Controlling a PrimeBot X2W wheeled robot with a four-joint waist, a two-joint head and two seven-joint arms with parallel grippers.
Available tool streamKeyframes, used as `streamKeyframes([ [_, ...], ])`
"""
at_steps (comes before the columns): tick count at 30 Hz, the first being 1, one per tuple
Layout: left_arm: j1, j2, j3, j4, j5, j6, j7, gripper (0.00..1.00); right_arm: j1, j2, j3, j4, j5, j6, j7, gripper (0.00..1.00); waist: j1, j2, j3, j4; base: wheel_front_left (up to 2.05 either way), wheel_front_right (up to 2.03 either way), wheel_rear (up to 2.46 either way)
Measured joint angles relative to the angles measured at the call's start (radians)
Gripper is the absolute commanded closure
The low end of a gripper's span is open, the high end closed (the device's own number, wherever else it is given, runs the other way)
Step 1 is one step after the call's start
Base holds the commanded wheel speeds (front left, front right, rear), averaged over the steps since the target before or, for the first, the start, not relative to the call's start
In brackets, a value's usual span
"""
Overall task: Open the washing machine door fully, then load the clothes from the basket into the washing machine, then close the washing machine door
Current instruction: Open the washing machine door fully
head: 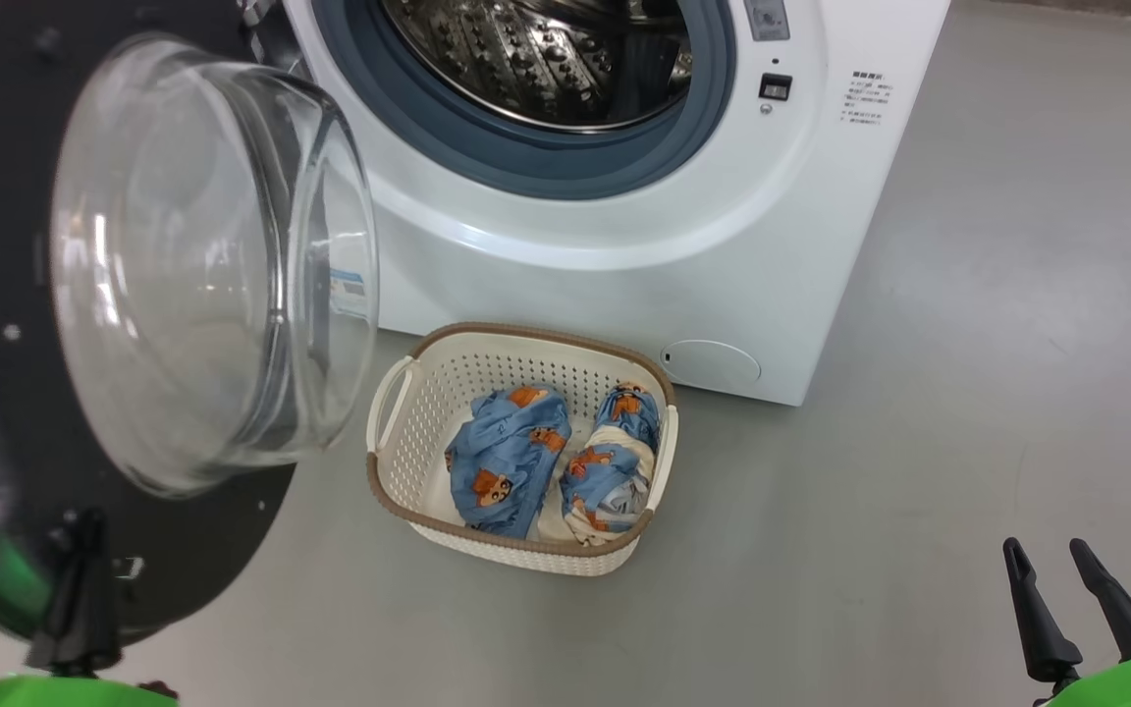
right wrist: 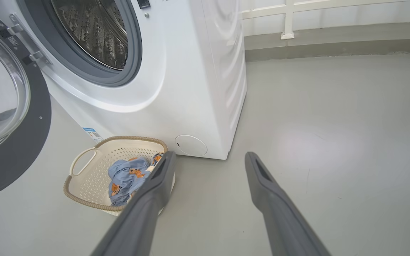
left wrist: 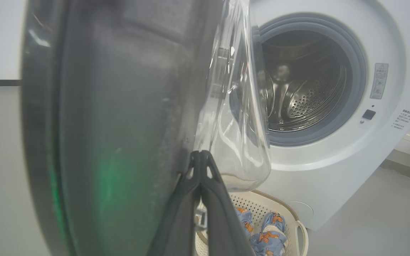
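Washing machine door (head: 202, 265) stands open; left gripper (left wrist: 200, 156), pinched shut on nothing, sits at its black rim. Right gripper (head: 1047, 550) gapes wide, empty; clothes (head: 546, 462) lie in the basket (head: 428, 393).

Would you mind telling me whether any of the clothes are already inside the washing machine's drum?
No, both bundles of clothes lie in the basket in front of the washing machine.
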Motion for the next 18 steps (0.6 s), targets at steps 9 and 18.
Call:
streamKeyframes([
  [9,-0.065,0.059,0.066,0.108,-0.016,0.000,0.000,1.00,-0.005,-0.004,0.004,-0.007,-0.001,0.000,0.000,0.00,0.0000,0.0001,0.034,-0.004,0.00,0.00,0.00],
  [18,-0.153,0.119,0.150,0.255,-0.017,-0.002,-0.002,1.00,-0.044,-0.014,0.017,-0.009,-0.008,0.000,0.000,0.00,0.0000,0.0000,0.080,-0.013,0.00,0.00,0.00],
])
